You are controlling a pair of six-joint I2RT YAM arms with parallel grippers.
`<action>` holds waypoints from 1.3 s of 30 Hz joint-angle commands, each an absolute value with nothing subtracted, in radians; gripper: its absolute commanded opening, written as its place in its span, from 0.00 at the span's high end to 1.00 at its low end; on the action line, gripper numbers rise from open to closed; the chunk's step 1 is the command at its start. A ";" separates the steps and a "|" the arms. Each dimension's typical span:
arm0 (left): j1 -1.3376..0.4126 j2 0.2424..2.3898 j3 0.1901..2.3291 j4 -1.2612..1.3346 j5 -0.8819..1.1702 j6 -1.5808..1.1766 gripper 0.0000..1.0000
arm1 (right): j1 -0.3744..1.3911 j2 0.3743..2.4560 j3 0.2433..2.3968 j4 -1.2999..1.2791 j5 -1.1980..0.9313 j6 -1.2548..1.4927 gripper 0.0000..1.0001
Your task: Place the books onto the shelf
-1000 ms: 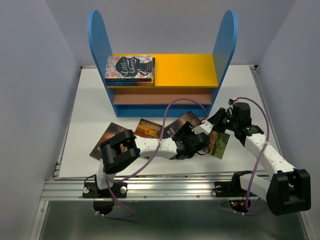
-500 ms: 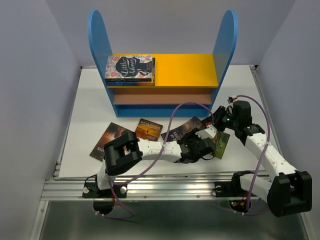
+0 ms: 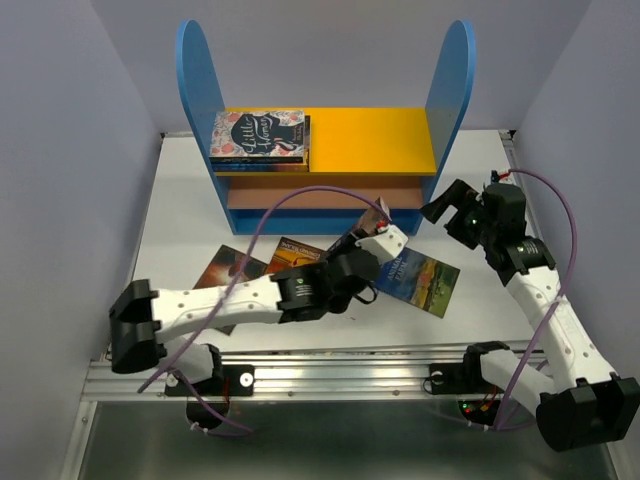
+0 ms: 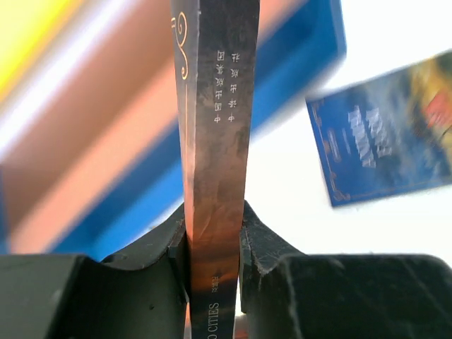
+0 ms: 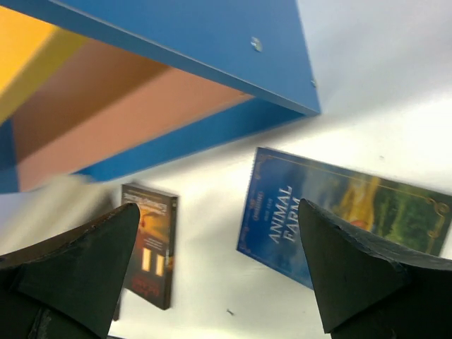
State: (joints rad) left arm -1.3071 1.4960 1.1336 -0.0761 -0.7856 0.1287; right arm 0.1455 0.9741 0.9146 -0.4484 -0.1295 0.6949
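Brown book (image 4: 215, 106): now clamped edgewise in left hand (image 4: 214, 229), lifted toward shelf (image 3: 372, 140), ready for shelving. Right hand (image 5: 217, 212): just opened wide, empty; blue book (image 3: 415, 280) left flat on bench (image 3: 180, 230).

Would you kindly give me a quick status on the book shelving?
Left hand shut on dark brown book, edge-on before shelf. Right hand open, empty. Animal Farm book flat on table.

A white table (image 3: 175, 215) lies flat. Pale lilac walls (image 3: 60, 180) stand along the table's left, far and right sides. A ribbed metal rail (image 3: 330, 377) runs along its near edge.
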 commanded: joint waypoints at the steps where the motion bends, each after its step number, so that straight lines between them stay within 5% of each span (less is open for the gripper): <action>1: -1.310 1.231 1.153 0.117 -0.723 0.397 1.00 | 0.144 0.970 0.913 -0.546 -0.051 0.647 0.00; 6: -1.310 1.063 1.236 0.169 -0.514 0.627 1.00 | 0.144 0.974 0.893 -0.554 -0.071 0.624 0.00; 15: -1.245 1.232 1.480 0.155 -0.524 1.323 1.00 | 0.144 0.976 0.919 -0.555 -0.072 0.612 0.00; 20: -1.089 1.315 1.686 0.015 -0.426 1.437 1.00 | 0.144 1.005 0.943 -0.552 -0.089 0.621 0.00; 27: -0.835 1.356 1.641 0.130 -0.172 1.611 1.00 | 0.144 1.048 0.974 -0.551 -0.081 0.630 0.00; 32: -0.746 1.443 1.762 0.109 -0.141 1.621 1.00 | 0.144 1.078 1.006 -0.543 -0.081 0.640 0.00; 39: -0.641 1.431 1.669 0.060 -0.077 1.623 1.00 | 0.144 1.069 1.011 -0.543 -0.063 0.641 0.00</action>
